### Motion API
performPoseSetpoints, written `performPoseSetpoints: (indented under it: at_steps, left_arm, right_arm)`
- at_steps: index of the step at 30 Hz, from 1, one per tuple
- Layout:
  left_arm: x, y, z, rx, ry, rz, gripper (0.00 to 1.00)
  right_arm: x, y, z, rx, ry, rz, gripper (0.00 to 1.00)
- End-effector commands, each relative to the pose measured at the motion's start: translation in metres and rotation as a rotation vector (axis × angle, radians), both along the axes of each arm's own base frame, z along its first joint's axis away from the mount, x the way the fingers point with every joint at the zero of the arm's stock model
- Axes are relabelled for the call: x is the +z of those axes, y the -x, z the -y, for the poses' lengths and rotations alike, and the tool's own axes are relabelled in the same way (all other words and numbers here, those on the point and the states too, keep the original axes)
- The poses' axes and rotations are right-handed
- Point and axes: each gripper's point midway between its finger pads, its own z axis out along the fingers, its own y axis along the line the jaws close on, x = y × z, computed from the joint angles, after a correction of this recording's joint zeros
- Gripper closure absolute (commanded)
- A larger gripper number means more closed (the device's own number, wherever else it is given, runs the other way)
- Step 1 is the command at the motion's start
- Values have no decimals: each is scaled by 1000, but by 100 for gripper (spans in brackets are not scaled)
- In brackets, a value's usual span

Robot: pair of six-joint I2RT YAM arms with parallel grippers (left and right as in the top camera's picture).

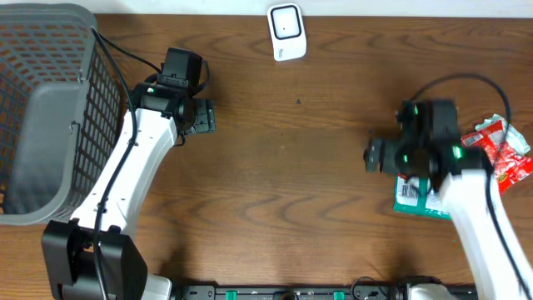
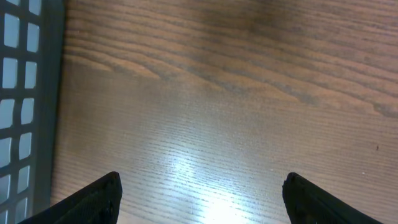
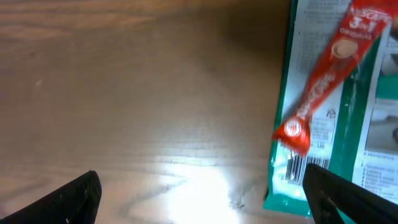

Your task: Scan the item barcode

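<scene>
A green packet [image 1: 414, 197] lies flat on the wooden table at the right, its barcode [image 3: 297, 168] facing up near one corner. A red sachet [image 3: 329, 74] lies across the green packet in the right wrist view. My right gripper [image 1: 375, 156] hovers just left of the packet, open, with only bare table between the fingers [image 3: 200, 182]; its right fingertip sits over the packet's barcode corner. The white scanner [image 1: 286, 32] stands at the back centre. My left gripper [image 1: 202, 117] is open over bare wood [image 2: 202, 182], right of the basket.
A grey mesh basket [image 1: 50, 108] fills the left side; its wall [image 2: 25, 106] shows in the left wrist view. A red wrapper [image 1: 506, 150] lies at the far right beside the right arm. Cables trail from both arms.
</scene>
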Motion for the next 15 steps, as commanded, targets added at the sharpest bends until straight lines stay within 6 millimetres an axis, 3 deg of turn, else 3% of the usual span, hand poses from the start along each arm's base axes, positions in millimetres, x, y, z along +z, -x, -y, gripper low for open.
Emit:
performPoseSetpoints:
  at_steps: [1,3,5,8,15]
  left_arm:
    - [-4,2,-3,11,-13,-13,17]
    - [-4,2,-3,11,-13,-13,17]
    - [-4,2,-3,11,-13,-13,16]
    - [-4,2,-3,11,-13,-13,17]
    - [-4,2,-3,11,-13,-13,16]
  right_arm:
    - [0,34,0,15,-3,61,1]
    - [-5,50,3,10,5,86,1]
    - [-25,78,23,-39,102,112,1]
    - [-49,109,27,-45,114,92,1]
    - [-36,117,24,-29,105,198,1]
